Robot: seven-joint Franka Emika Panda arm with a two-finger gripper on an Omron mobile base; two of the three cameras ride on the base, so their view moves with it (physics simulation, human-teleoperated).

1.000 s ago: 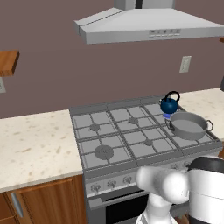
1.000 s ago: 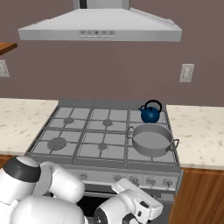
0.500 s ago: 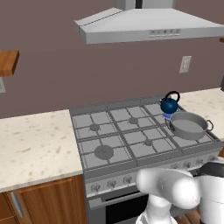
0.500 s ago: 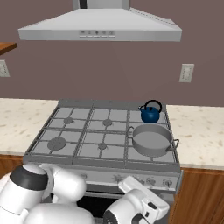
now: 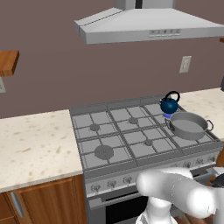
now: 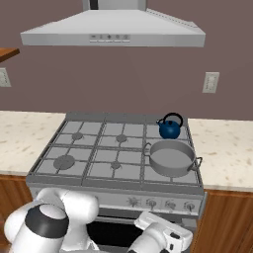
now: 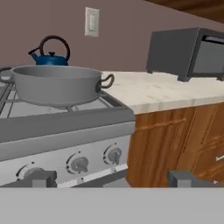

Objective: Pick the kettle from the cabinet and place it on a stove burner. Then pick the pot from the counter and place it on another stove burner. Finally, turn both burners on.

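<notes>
Your kettle [image 6: 170, 129] sits on the stove's [image 6: 99, 170] back right burner, handle arched upright, spout pointing left in the hand view. The pot [image 6: 172, 158] sits just in front of it on the front right burner, its loop handles pointing left and right, close to the stove's right edge. To its right the tabletop [image 7: 166, 92] carries a toaster oven [image 7: 188, 52]. Your gripper [image 7: 111, 178] hangs low before the control knobs [image 7: 79, 164], jaws spread wide, holding nothing.

Kettle [image 6: 170, 128] on stove [image 6: 89, 163] back-right burner; pot [image 6: 172, 158] just in front, on front-right burner. Counter [image 6: 225, 155] flanks both stove sides.
</notes>
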